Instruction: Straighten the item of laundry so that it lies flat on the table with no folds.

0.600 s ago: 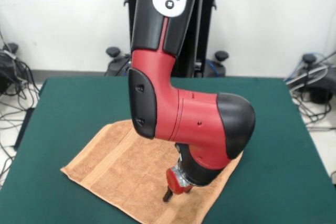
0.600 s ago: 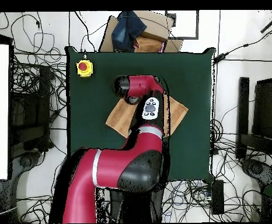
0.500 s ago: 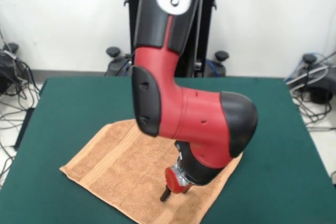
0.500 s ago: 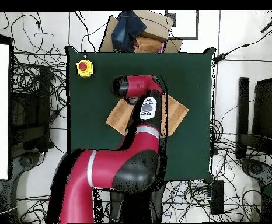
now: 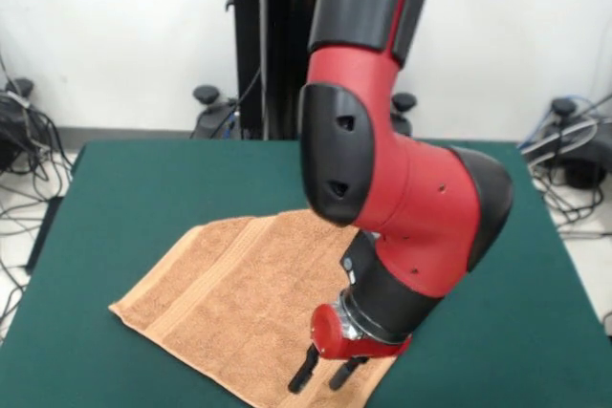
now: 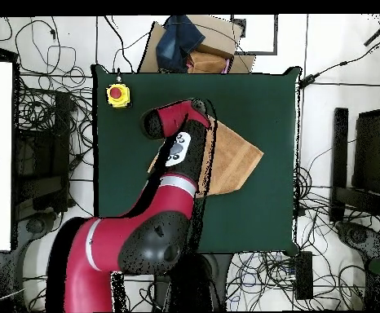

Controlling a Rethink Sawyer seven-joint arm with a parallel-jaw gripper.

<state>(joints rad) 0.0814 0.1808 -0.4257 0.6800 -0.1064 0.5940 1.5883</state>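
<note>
While terry-cloth towel (image 5: pixel 234 303) lies on felt table (image 5: pixel 143 183), gripper (image 5: pixel 322 379) fingers fully open, empty, tips at towel's edge.

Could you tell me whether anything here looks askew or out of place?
The towel lies at a slant to the edges of the table rather than square with them. Its far corner is folded under. The open pincer hangs over its near corner.

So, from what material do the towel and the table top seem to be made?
The towel looks like terry cloth: a matte, nubby orange-tan pile with flatter woven bands near its end. The table top seems covered in dark green felt or a similar fabric, matte and without shine; what lies under the cover cannot be seen.
</note>
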